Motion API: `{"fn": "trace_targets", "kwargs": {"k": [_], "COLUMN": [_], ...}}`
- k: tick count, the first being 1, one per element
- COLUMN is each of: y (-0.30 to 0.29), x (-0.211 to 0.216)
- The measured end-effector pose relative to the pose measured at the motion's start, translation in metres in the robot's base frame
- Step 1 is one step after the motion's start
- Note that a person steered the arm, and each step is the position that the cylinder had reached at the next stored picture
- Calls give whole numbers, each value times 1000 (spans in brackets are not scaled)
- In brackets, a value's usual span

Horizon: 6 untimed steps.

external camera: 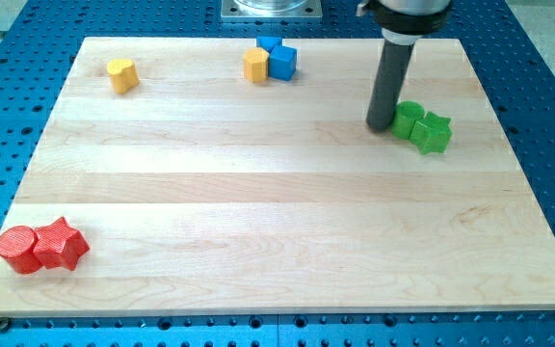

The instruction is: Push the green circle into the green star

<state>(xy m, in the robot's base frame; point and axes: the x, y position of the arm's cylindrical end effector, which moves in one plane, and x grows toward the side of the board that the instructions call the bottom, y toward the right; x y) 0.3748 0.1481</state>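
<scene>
The green circle (407, 119) lies at the view's upper right of the wooden board and touches the green star (433, 133), which sits just to its lower right. My rod comes down from the view's top. My tip (381, 125) rests on the board right against the green circle's left side.
A yellow block (121, 74) lies at the view's upper left. A yellow block (255, 66) and two blue blocks (279, 57) cluster at the top middle. A red circle (17, 250) and a red star (61, 244) touch at the lower left. The board's right edge (509, 135) is near the green blocks.
</scene>
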Motion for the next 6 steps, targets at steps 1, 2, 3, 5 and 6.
{"fn": "trace_targets", "kwargs": {"k": [1,2,3,5,6], "y": [-17,-142,-297,-433,-428], "x": [0,9,9,-56,-100]}}
